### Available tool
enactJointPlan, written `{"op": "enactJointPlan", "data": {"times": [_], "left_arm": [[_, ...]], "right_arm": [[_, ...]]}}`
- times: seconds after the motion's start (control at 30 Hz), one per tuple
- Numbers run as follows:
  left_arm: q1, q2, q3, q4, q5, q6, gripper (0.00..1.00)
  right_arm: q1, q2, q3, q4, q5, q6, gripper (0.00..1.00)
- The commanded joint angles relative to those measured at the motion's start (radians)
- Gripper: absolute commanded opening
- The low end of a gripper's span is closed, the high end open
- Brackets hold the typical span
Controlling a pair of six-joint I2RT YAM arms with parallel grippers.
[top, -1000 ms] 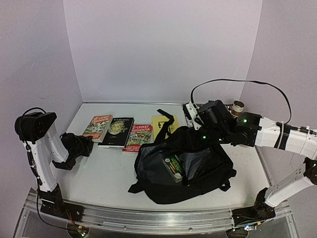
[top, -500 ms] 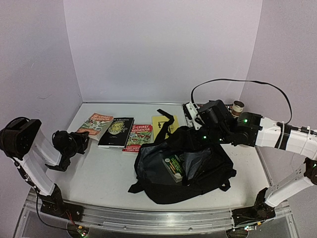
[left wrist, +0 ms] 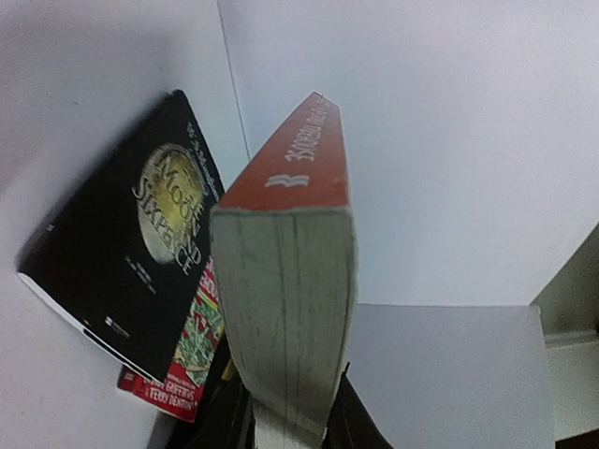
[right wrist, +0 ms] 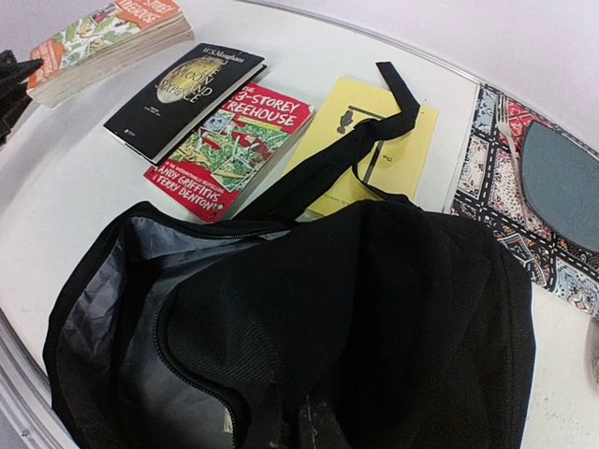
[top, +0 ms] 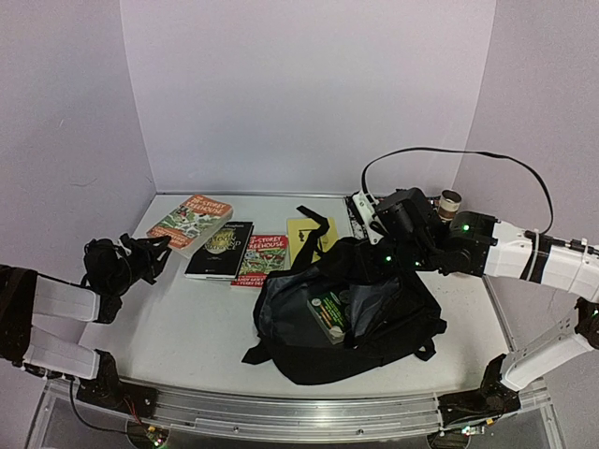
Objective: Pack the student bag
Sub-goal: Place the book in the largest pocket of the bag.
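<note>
Left hand (top: 150,257) (left wrist: 295,426) sits low at the table's (top: 187,327) left edge, closed partway on the near end of the orange book (top: 192,220) (left wrist: 290,281) (right wrist: 103,37). One finger (left wrist: 239,421) lies on each cover, and the page edge faces the wrist camera. The orange book angles away toward the back; can't tell if its far end rests on the table.

Just right of it the black book (top: 220,248) (left wrist: 140,253) (right wrist: 182,89) lies flat, cover up with a gold disc on it. The red book (top: 260,257) (left wrist: 187,360) (right wrist: 234,140) is next, flat, touching the black book's right edge. Right of that is the yellow book (top: 309,234) (right wrist: 398,140), flat, with a black strap (right wrist: 356,140) lying across it.

The student bag (top: 346,323) (right wrist: 374,309) lies centre-right on the table, near the front. Its mouth gapes toward the left and grey lining shows. A green book (top: 328,316) sits inside the opening.

Right hand (top: 374,254) is over the bag's back top edge, jaws closed on the black fabric there and holding that rim up. In the wrist view its fingers are dark against the bag and hard to make out.

On the far right is a patterned placemat (right wrist: 496,140) with a fork (right wrist: 510,140) and a grey plate (right wrist: 562,178) on it.
</note>
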Motion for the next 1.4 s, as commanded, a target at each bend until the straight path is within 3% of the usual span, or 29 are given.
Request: {"op": "enactJointPlan", "data": {"times": [0.0, 0.43, 0.7, 1.07, 1.37], "left_arm": [[-0.035, -0.114, 0.022, 0.004, 0.145, 0.020, 0.00], [-0.328, -0.290, 0.006, -0.041, 0.200, -0.023, 0.00], [-0.496, -0.336, 0.002, -0.144, 0.157, 0.030, 0.00], [-0.720, -0.163, 0.071, -0.159, 0.083, 0.109, 0.00], [-0.746, -0.030, 0.204, -0.158, 0.055, 0.155, 0.00]], "right_arm": [[-0.002, -0.029, 0.038, 0.033, 0.072, -0.014, 0.04], [-0.002, 0.018, 0.049, 0.050, 0.172, 0.017, 0.00], [-0.004, 0.022, 0.040, 0.119, 0.263, 0.071, 0.00], [-0.004, 0.015, 0.044, 0.200, 0.177, 0.069, 0.00], [-0.004, 0.015, 0.034, 0.208, 0.012, 0.085, 0.00]]}}
